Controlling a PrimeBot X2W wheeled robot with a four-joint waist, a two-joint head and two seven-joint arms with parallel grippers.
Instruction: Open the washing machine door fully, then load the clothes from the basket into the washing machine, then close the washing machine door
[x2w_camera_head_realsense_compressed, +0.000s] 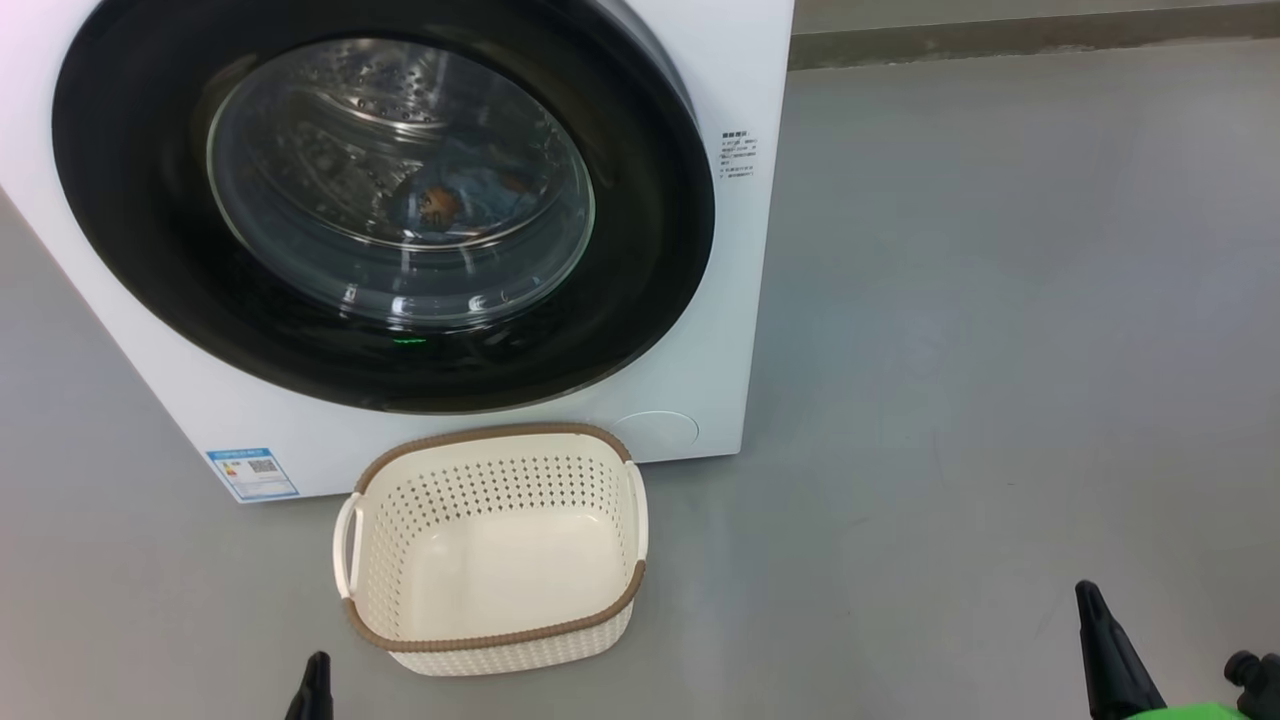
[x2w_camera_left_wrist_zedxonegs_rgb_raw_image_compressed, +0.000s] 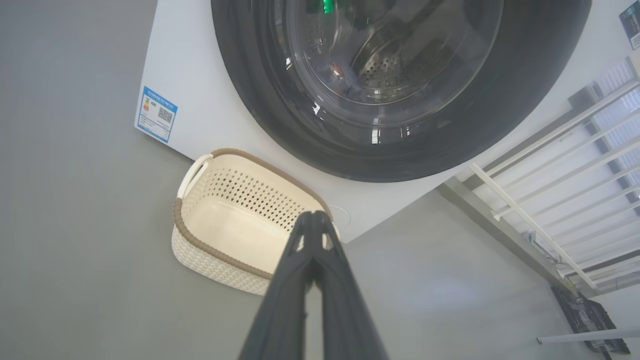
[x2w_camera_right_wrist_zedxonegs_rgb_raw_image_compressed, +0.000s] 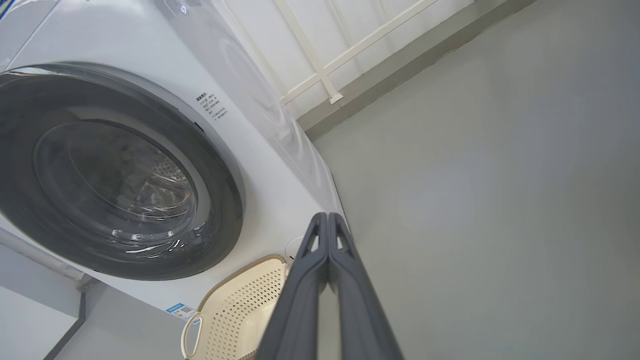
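Observation:
The white washing machine (x2w_camera_head_realsense_compressed: 700, 300) stands at the upper left with its round black-rimmed door (x2w_camera_head_realsense_compressed: 640, 230) shut flat against the front. Through the glass window, blue clothes (x2w_camera_head_realsense_compressed: 450, 205) with orange prints lie in the drum. In front of the machine, the cream basket (x2w_camera_head_realsense_compressed: 490, 550) sits on the floor with nothing in it. My left gripper (x2w_camera_head_realsense_compressed: 312, 685) is shut at the bottom edge, just left of the basket, holding nothing. My right gripper (x2w_camera_head_realsense_compressed: 1105, 640) is shut at the lower right, far from the basket. The left wrist view shows my shut left gripper (x2w_camera_left_wrist_zedxonegs_rgb_raw_image_compressed: 312, 215) over the basket (x2w_camera_left_wrist_zedxonegs_rgb_raw_image_compressed: 225, 225).
Grey floor (x2w_camera_head_realsense_compressed: 1000, 350) spreads wide to the right of the machine. A wall base (x2w_camera_head_realsense_compressed: 1030, 35) runs along the back. A white railing (x2w_camera_left_wrist_zedxonegs_rgb_raw_image_compressed: 550, 180) stands beside the machine. A blue label (x2w_camera_head_realsense_compressed: 252, 473) marks the machine's lower left corner.

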